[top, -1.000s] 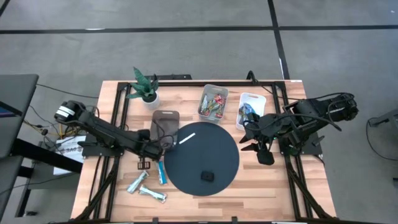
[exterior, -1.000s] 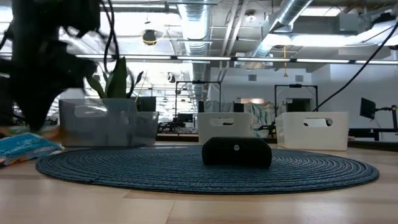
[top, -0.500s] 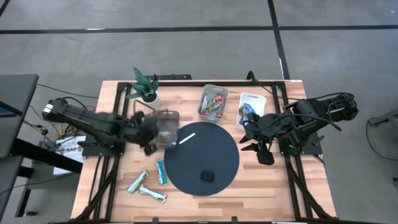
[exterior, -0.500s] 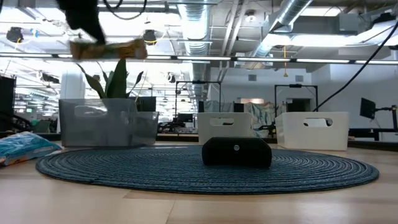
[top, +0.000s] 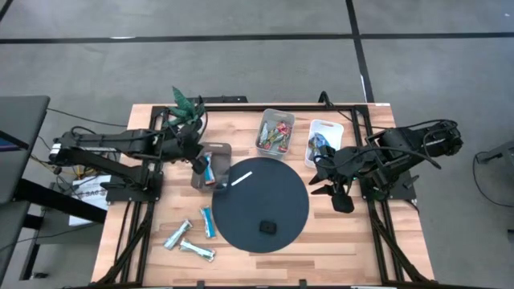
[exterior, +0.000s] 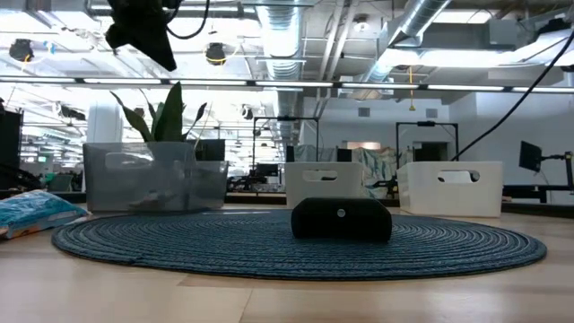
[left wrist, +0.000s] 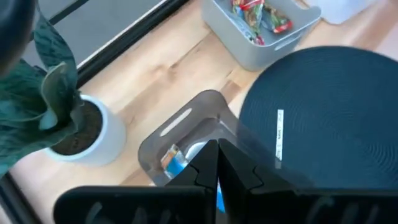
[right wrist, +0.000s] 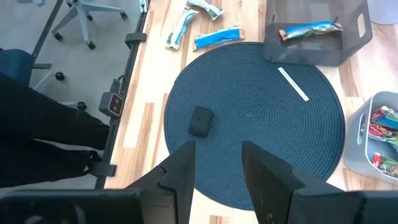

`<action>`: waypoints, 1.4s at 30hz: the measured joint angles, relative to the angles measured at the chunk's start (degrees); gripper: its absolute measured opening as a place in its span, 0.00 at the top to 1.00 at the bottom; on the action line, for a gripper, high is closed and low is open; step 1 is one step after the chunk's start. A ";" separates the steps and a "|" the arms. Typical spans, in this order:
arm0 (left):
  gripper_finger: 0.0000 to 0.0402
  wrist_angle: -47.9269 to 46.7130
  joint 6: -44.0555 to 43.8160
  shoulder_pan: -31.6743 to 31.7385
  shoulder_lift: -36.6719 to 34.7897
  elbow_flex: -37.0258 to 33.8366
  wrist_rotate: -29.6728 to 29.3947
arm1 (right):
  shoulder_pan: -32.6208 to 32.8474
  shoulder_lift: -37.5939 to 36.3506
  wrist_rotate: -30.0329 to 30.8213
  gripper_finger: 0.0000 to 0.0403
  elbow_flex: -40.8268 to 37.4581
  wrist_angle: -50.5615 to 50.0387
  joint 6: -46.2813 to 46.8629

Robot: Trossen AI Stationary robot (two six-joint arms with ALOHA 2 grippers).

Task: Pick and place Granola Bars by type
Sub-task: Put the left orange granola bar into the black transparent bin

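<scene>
Over grey bin (top: 210, 164) | left gripper (top: 198, 164) closed, empty | bar (top: 210, 168) dropped inside

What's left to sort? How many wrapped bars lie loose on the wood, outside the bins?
3, on the wooden table beside the round dark woven mat: a blue-wrapped bar at the mat's edge, a light blue-and-white bar farther out, another nearest the front edge.

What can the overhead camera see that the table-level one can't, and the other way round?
Only the overhead view shows the right gripper, parked open at the table's right side, the white stick and three loose bars. Only the low view shows the room's ceiling pipes. Both show the mat, black block and plant.
</scene>
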 joint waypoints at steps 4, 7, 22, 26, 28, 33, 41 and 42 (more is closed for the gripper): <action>0.98 1.90 -0.38 -0.26 0.02 0.00 2.15 | 0.00 0.01 0.00 0.70 -0.01 -0.01 0.02; 0.92 2.14 -1.91 -0.89 -0.41 0.00 6.58 | 0.00 0.01 0.00 0.70 0.01 -0.02 0.02; 0.62 -2.68 -23.01 -14.83 0.68 0.02 30.51 | 0.02 0.01 0.02 0.70 -0.01 -0.27 -0.04; 0.62 -7.69 -31.14 -21.90 1.86 -0.16 30.33 | 0.02 -0.01 0.01 0.70 -0.01 -0.67 -0.07; 0.62 -8.91 -35.35 -25.40 2.30 -0.86 29.87 | 0.02 0.01 0.00 0.70 -0.01 -0.74 -0.07; 0.62 -9.24 -45.03 -32.94 3.00 -3.23 29.66 | 0.02 0.01 0.00 0.70 0.00 -0.75 -0.18; 0.62 -2.64 -59.17 -43.36 4.31 -10.01 29.91 | 0.04 0.01 0.00 0.70 -0.01 -0.72 -1.09; 0.62 -0.56 -60.22 -44.30 4.91 -11.11 29.87 | 0.04 0.01 0.00 0.70 0.00 -0.70 -1.07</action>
